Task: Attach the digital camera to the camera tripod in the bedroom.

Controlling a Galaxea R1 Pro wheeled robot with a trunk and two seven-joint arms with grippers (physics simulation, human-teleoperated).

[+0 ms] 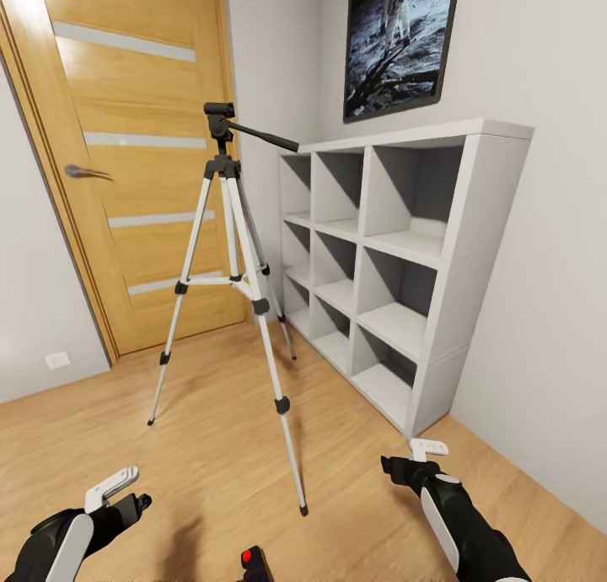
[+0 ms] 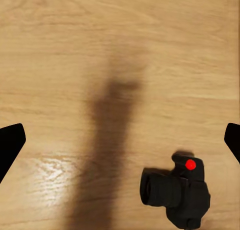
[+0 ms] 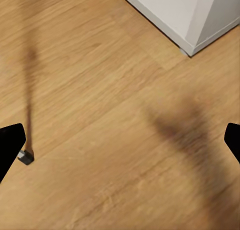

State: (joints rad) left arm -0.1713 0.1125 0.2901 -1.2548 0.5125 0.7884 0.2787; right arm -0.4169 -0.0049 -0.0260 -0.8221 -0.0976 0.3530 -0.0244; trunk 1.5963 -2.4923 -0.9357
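Note:
The camera tripod (image 1: pixel 240 270) stands upright on the wood floor in front of the door, its black head (image 1: pixel 220 116) bare and its pan handle pointing right. The digital camera (image 1: pixel 253 563) lies on the floor at the near edge of the head view, red button up. In the left wrist view the digital camera (image 2: pixel 177 192) sits off to one side, below and apart from my open left gripper (image 2: pixel 120 140). My left gripper (image 1: pixel 126 493) hovers low at the left, my right gripper (image 1: pixel 411 457) low at the right, open and empty. One tripod foot (image 3: pixel 25 157) shows under my right gripper (image 3: pixel 120 140).
A white cube shelf (image 1: pixel 396 261) stands against the right wall under an astronaut picture (image 1: pixel 400 38); its bottom corner (image 3: pixel 190 20) is near my right gripper. The wooden door (image 1: pixel 139 143) is shut behind the tripod. Open floor (image 1: pixel 194 447) lies between me and the tripod.

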